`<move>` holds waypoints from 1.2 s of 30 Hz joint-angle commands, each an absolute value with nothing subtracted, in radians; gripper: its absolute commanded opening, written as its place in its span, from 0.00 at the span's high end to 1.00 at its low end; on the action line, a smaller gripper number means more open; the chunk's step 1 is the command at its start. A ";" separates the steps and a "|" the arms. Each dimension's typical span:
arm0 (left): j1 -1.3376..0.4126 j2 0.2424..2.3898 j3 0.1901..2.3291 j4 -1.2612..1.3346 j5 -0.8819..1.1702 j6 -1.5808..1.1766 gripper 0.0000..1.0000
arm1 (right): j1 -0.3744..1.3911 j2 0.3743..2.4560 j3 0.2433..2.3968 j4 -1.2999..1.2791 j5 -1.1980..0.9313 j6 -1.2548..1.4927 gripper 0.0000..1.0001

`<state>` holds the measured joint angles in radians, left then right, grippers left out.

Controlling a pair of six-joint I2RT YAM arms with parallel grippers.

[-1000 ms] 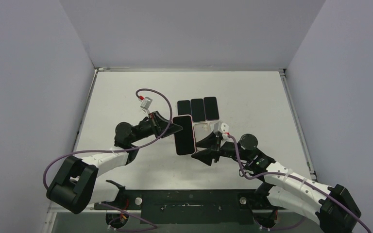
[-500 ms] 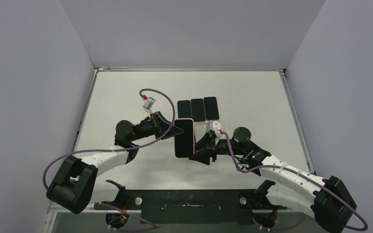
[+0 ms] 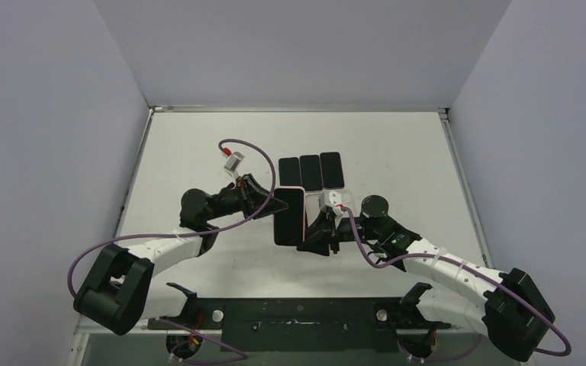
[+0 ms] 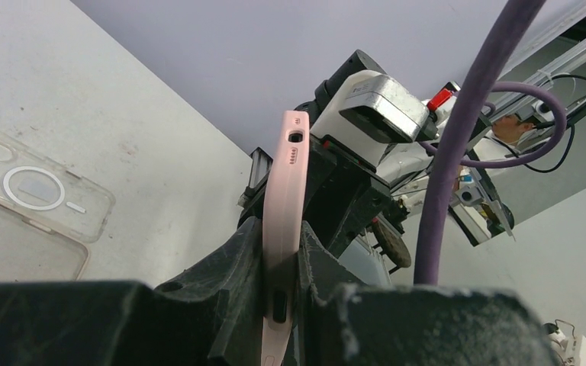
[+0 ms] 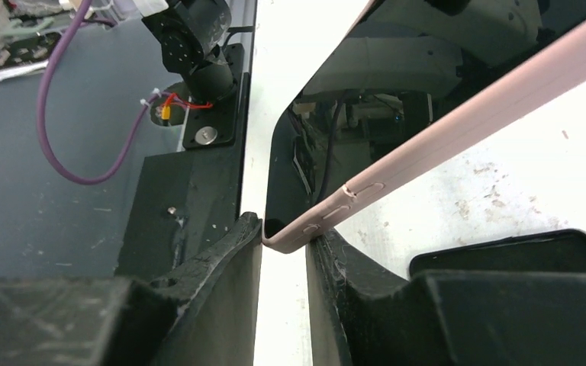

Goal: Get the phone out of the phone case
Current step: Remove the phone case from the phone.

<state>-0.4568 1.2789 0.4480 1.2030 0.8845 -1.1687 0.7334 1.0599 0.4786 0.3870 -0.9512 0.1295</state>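
The phone sits in a pink phone case, lifted off the table and held roughly flat, screen up. My left gripper is shut on the case's left edge; in the left wrist view the pink case is pinched between the left gripper's fingers. My right gripper has come in from the right at the near corner. In the right wrist view the right gripper's fingertips touch both faces of that corner of the pink case, screen side and back.
Three black phones lie side by side behind the arms. An empty clear case lies just right of the raised phone, and shows in the left wrist view as the clear case. A black mounting plate spans the near edge.
My right gripper has moved only slightly beside the phone and its jaws have narrowed onto the case's near corner. The left gripper and the phone have barely moved.
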 commanded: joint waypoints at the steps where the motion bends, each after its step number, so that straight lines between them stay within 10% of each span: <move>1: -0.470 1.286 0.493 1.338 0.845 -1.288 1.00 | 0.736 1.051 0.515 0.383 -0.968 -0.062 0.99; 26: -0.536 1.328 0.468 1.447 0.828 -1.380 1.00 | 0.729 1.115 0.654 0.119 -0.856 -0.449 1.00; 36: -0.488 1.187 0.494 1.064 0.743 -1.040 1.00 | 0.719 0.979 0.499 0.237 -0.869 -0.167 0.58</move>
